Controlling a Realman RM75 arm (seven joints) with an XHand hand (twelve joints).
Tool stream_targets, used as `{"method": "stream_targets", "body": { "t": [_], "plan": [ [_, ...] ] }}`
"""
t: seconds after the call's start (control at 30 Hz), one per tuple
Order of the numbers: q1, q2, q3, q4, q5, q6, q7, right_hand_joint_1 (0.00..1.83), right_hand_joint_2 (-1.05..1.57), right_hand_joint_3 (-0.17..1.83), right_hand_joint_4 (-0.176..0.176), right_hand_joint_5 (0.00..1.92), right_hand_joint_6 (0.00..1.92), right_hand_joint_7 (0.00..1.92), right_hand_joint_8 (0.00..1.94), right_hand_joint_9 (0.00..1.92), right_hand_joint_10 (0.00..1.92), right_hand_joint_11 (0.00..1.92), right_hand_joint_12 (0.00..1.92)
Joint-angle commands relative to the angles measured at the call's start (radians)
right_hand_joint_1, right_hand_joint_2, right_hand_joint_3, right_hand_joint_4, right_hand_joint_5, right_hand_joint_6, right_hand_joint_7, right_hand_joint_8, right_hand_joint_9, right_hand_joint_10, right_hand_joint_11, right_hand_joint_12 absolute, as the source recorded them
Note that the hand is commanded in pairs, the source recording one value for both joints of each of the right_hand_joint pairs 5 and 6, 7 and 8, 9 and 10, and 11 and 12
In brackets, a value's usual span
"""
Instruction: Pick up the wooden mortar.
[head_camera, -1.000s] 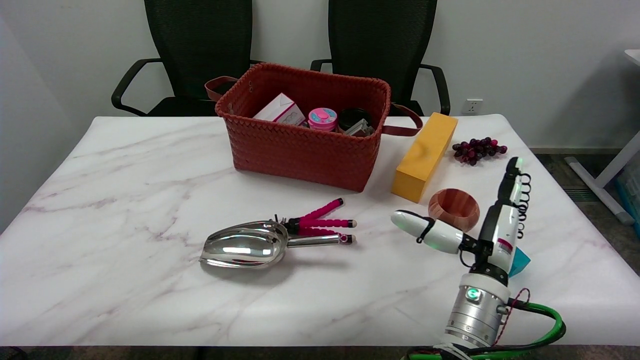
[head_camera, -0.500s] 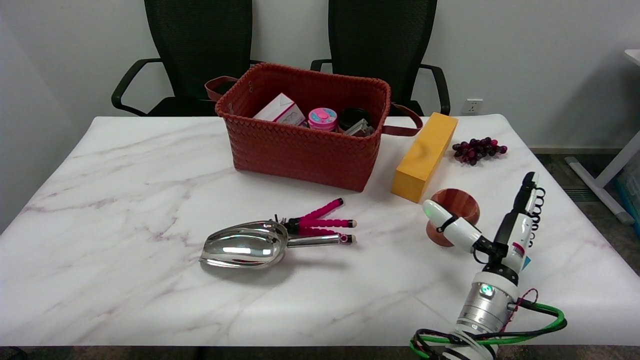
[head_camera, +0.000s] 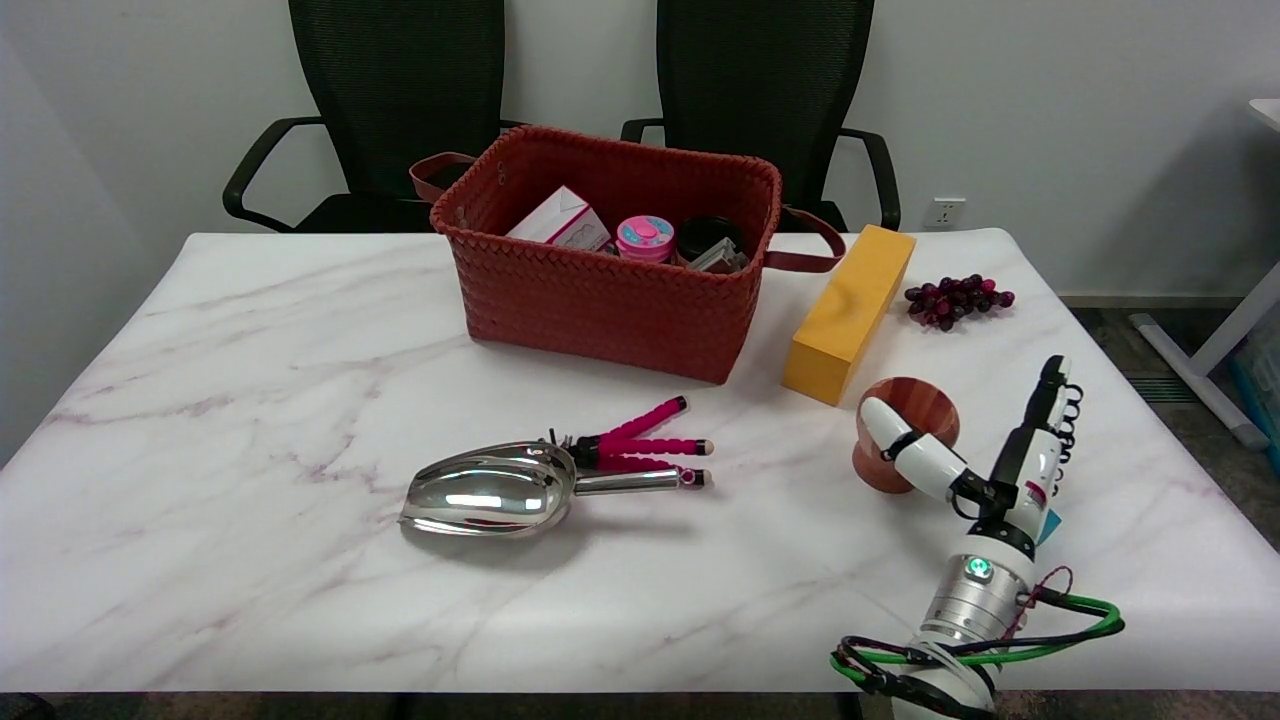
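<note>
One head view looks down across the table (head_camera: 300, 330) from its near side.

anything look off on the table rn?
No: the wooden mortar beside the yellow box is upright, mouth facing up. One finger of the right hand lies across it; the other fingers point away, so no grasp is visible.

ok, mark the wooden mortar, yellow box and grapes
wooden mortar (head_camera: 925, 403), head view, rim's far inner wall
yellow box (head_camera: 850, 305), head view, middle of top face
grapes (head_camera: 955, 298), head view, centre of bunch
</note>
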Motion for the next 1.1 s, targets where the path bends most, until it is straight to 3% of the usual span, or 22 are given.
{"method": "stream_targets", "body": {
  "t": [0.03,0.47,1.1],
  "plan": [
    [0.007,0.003,0.024,-0.025,0.027,-0.107,0.044,1.18,0.35,0.26,0.0,0.0,0.0,0.0,0.0,0.0,0.0,0.0,0.0],
    [0.008,-0.006,0.02,-0.022,0.018,-0.186,0.044,1.15,0.31,0.36,0.0,0.0,0.0,0.0,0.0,0.0,0.0,0.0,0.0],
    [0.012,-0.007,0.017,-0.043,0.028,-0.198,0.079,1.14,0.34,0.32,0.0,0.0,0.0,0.0,0.0,0.0,0.0,0.0,0.0]
  ]
}}
